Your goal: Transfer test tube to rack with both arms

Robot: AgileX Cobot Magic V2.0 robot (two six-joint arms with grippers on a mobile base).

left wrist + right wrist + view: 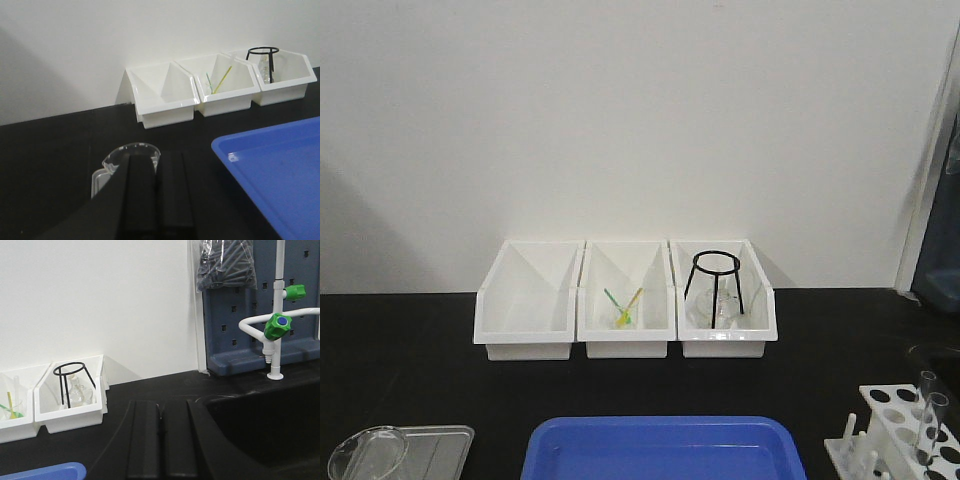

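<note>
- In the front view we see the small white plastic test tube rack (905, 430) at the lower right corner of the black benchtop (410, 350), its top plate of round holes tilted toward us and short white pegs along its left side.
- Two slim clear glass test tubes (932, 420) stand upright in the rack's holes, close together; we cannot tell which holes they occupy.
- In the left wrist view, our left gripper (157, 200) shows two black fingers pressed together with only a thin seam between them, nothing clasped.
- Just beyond those fingers lies a clear glass dish with a pouring lip (131, 155), resting on a grey tray (425, 445).
- In the right wrist view, our right gripper (161, 440) is likewise closed, its black fingers side by side and holding nothing.
- A bright blue plastic tray (665, 450) sits at the front centre of the bench, between the grey tray and the rack.
- Three white plastic storage bins (625, 300) line up touching each other against the white wall (620, 110).
- The left bin looks bare inside; the middle one holds green and yellow sticks (623, 305); the right one holds a black wire tripod stand (715, 285) with a small clear glass flask (76, 392) beneath it.
- At the right, a white tap with green knobs (275, 325) stands over a black sink (270, 425), before a grey-blue pegboard (240, 330).
</note>
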